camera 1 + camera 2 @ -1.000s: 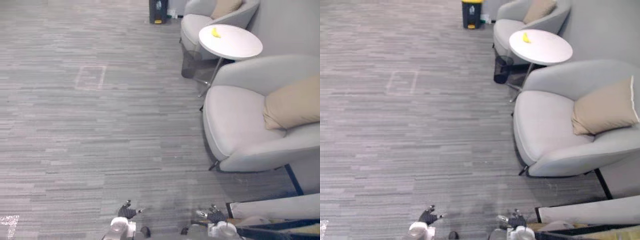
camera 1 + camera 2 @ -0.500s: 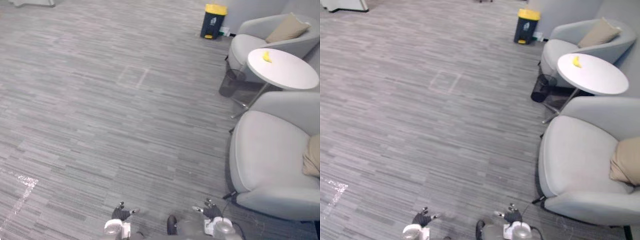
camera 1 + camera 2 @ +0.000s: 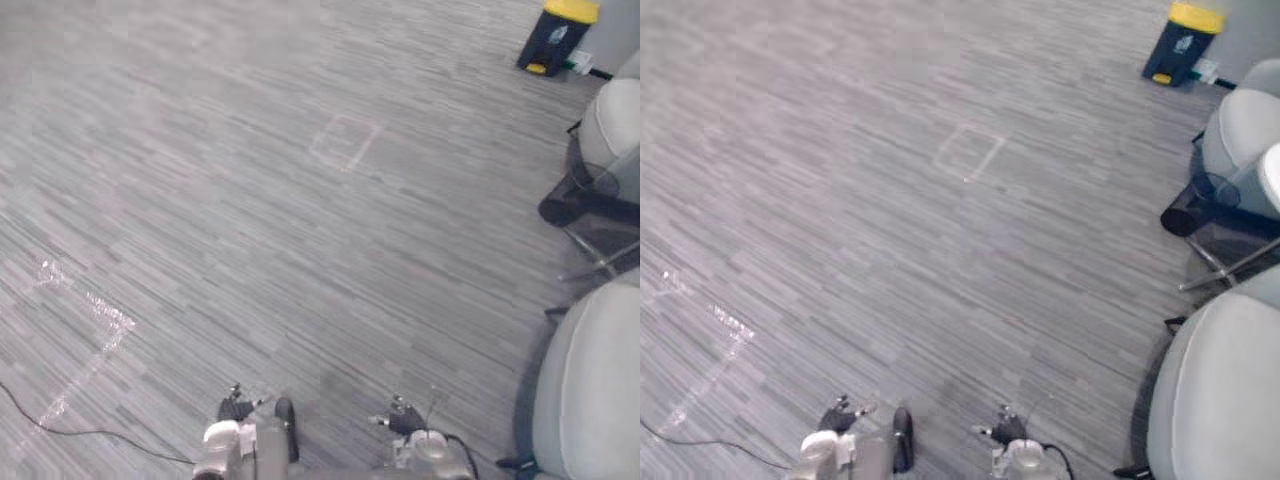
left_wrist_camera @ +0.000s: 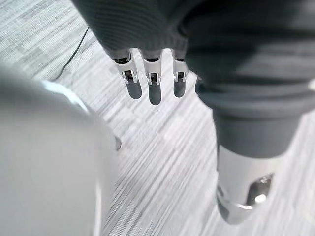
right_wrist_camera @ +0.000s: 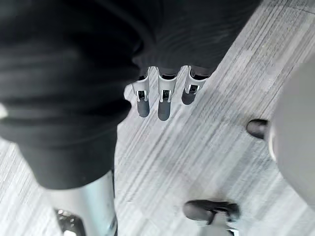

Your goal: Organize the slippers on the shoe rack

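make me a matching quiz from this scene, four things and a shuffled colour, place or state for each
Things:
1 bin
2 near armchair
3 floor square
4 left hand

Matches:
a fingers straight, holding nothing
b faint outline on the carpet, mid floor
c yellow lid
d pale grey, at the right edge

Pairs: 1-c, 2-d, 3-b, 4-a

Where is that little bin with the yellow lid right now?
The bin stands on the floor far ahead on the robot's right, in the top right corner of both eye views, just beyond a grey armchair and a dark basket.
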Controlling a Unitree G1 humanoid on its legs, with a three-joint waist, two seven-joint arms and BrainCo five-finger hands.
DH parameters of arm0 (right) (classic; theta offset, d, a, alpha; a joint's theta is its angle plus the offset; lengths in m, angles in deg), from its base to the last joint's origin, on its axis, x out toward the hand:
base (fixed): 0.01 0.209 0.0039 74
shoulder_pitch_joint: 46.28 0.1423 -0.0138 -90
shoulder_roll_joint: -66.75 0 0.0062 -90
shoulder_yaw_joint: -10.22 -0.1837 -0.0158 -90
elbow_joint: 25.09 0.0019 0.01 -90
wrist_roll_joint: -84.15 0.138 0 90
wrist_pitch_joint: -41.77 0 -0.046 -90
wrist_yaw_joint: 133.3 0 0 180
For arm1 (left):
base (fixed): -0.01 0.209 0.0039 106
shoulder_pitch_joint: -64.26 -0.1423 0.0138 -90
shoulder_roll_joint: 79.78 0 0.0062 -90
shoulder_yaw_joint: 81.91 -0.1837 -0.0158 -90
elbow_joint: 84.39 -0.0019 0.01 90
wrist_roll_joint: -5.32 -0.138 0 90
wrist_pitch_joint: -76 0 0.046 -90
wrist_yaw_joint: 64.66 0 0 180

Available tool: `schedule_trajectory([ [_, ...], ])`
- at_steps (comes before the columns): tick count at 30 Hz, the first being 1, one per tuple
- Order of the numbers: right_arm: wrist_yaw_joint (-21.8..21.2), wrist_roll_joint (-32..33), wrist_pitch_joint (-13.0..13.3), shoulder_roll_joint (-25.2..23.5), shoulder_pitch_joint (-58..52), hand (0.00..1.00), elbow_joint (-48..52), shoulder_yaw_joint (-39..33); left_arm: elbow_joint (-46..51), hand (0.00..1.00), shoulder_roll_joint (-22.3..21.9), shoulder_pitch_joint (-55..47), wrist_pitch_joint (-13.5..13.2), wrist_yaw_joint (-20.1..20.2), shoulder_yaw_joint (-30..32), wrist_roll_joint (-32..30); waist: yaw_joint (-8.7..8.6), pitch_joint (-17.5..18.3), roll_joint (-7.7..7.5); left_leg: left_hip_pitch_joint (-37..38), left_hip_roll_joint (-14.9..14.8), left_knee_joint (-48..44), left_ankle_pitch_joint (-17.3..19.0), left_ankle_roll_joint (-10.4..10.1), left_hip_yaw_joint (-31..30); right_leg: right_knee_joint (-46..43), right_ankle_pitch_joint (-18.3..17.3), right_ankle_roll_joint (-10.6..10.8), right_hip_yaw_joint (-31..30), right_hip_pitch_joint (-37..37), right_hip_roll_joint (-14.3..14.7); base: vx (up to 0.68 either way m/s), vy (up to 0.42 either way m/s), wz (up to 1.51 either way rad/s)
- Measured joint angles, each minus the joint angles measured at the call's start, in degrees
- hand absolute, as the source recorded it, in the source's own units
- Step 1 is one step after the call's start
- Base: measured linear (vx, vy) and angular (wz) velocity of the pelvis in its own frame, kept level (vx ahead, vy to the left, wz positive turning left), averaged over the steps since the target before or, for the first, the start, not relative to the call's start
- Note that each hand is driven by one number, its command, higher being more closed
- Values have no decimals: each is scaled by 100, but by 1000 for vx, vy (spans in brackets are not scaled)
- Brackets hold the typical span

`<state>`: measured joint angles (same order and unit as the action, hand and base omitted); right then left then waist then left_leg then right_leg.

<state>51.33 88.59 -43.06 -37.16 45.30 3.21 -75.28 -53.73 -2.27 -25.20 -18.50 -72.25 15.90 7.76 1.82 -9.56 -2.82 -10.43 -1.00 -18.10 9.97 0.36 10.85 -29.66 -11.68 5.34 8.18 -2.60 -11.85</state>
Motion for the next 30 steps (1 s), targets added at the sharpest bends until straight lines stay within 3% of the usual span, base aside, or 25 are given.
schedule_trajectory([
  [1, -4, -5, 10, 10, -32, 0, 86, -41, 4, 0, 20, -53, 11, 0, -24, 5, -41, -15, -7, 389, 172, 135, 165, 86, -72, -1486, 368, -27, -338, 558, -134, 407, 204, 34],
  [2, -12, -4, 10, 10, -37, 0, 137, -77, 3, 0, 18, -77, 17, -1, -21, 5, -88, -20, -22, 573, 213, 168, 227, 132, -125, -2087, 374, -31, -452, 784, -115, 516, 198, 50],
  [3, -13, -2, 5, 7, -52, 0, 233, -180, 16, 0, 2, -127, 14, -1, -2, 10, -135, -31, -15, 843, 258, 247, 324, 165, -235, -2726, 315, -33, -522, 1094, -25, 362, 88, 40],
  [5, -8, 5, 38, 37, -44, 0, 333, -252, 10, 0, -27, -205, -22, -8, 27, 13, -172, -47, 43, 1445, 245, 633, 394, 188, -346, -2956, -43, -145, -350, 1658, 191, 474, 55, 37],
  [7, -9, 25, 64, 79, -45, 0, 458, -272, 11, 0, -73, -219, -21, -1, 63, 20, -190, -77, 100, 1887, 151, 980, 430, 212, -459, -2190, -312, -308, 203, 2049, 311, 557, -20, 46],
  [8, -9, 49, 114, 93, -20, 0, 502, -405, 14, 0, -168, -189, -18, 3, 241, 15, -209, -123, 180, 2182, -19, 1141, 530, 206, -571, -1044, -265, -351, 545, 2274, 565, 537, -61, 46],
  [9, -6, 64, 122, 94, -15, 0, 501, -419, 14, 0, -177, -189, -19, 1, 243, 8, -217, -130, 192, 2227, -47, 1152, 546, 207, -600, -742, -211, -358, 564, 2285, 612, 547, -77, 60],
  [11, -1, 74, 126, 94, -18, 0, 497, -424, 27, 0, -200, -235, -24, 22, 233, -7, -258, -128, 187, 2394, -116, 1162, 622, 154, -707, 638, 315, -410, 524, 2259, 809, 521, -125, 66],
  [12, -1, 77, 112, 68, -35, 0, 476, -415, 48, 0, -206, -246, -27, 30, 247, -12, -261, -103, 149, 2528, -117, 1125, 733, -23, -796, 1168, 1069, -616, 354, 2239, 895, 719, -200, 67],
  [13, -5, 81, 107, 134, -4, 0, 481, -417, 25, 0, -287, -219, -18, 35, 265, -17, -252, -101, 233, 2642, -238, 1041, 772, -85, -873, 950, 1044, -767, 352, 2195, 965, 725, -211, 50],
  [15, 3, 88, 80, 157, 21, 0, 511, -415, 112, 0, -409, -245, -35, 62, 336, -33, -212, -83, 409, 2231, -440, -158, 692, -212, -972, 669, 534, -880, 526, 2030, 1003, 595, -199, 31],
  [16, 2, 146, 75, 168, 14, 0, 598, -413, 145, 0, -461, -241, -33, 71, 446, -66, -247, -114, 490, 1890, -530, -1091, 547, -446, -990, 698, 372, -915, 610, 1803, 1081, 472, -187, 34],
  [18, 14, 282, 22, 128, -40, 0, 689, -308, 265, 0, -487, -267, -38, 83, 654, -78, -188, -196, 579, 919, -960, -3470, -253, -798, -934, 1006, 79, -1029, 638, 1061, 1338, 592, -176, 4],
  [19, 29, 299, -7, 42, -44, 0, 679, -238, 333, 0, -463, -285, -70, 105, 679, -75, -139, -220, 593, 628, -1133, -4141, -169, -722, -750, 1172, -27, -1087, 552, 653, 1440, 695, -145, -28],
  [21, 44, 314, -12, -179, -52, 0, 678, -150, 503, 0, -391, -390, -144, 130, 651, -75, -20, -228, 391, 10, -1278, -4435, 80, -676, -337, 1617, -111, -1087, 366, -4, 1451, 636, -122, -42],
  [23, 61, 409, -12, -233, -39, 0, 681, -156, 649, 0, -381, -423, -193, 123, 647, -64, 86, -221, 347, -516, -1368, -3887, 362, -572, 69, 2084, -79, -1035, 156, -496, 1425, 531, -33, -57],
  [25, 84, 460, -17, -304, -21, 0, 693, -211, 716, 0, -414, -422, -262, 119, 642, -60, 186, -229, 329, -816, -1136, -2115, 411, -502, 307, 2425, -113, -920, 25, -946, 1224, 546, 106, -48],
  [26, 100, 458, -15, -302, -24, 0, 694, -211, 708, 0, -415, -431, -259, 106, 641, -60, 187, -201, 303, -833, -957, -1229, 206, -476, 257, 2479, -161, -835, -2, -1042, 1119, 538, 173, -42],
  [27, 105, 451, -4, -286, -26, 0, 695, -208, 705, 0, -421, -444, -258, 83, 630, -53, 187, -189, 313, -802, -760, -245, -383, -450, 42, 2541, -224, -728, -95, -1179, 1039, 530, 226, -58],
  [28, 107, 443, -6, -246, -43, 0, 656, -197, 683, 0, -408, -453, -262, 32, 606, -61, 208, -143, 262, -701, -522, 0, -980, -426, -201, 2551, -285, -622, -289, -1274, 957, 526, 239, -36],
  [30, 106, 424, -8, -340, -68, 0, 633, -160, 582, 0, -202, -414, -257, 9, 430, -126, 106, 54, 27, -650, -316, 45, -776, -237, -41, 2195, -173, -433, -405, -1078, 626, 507, 236, -12],
])
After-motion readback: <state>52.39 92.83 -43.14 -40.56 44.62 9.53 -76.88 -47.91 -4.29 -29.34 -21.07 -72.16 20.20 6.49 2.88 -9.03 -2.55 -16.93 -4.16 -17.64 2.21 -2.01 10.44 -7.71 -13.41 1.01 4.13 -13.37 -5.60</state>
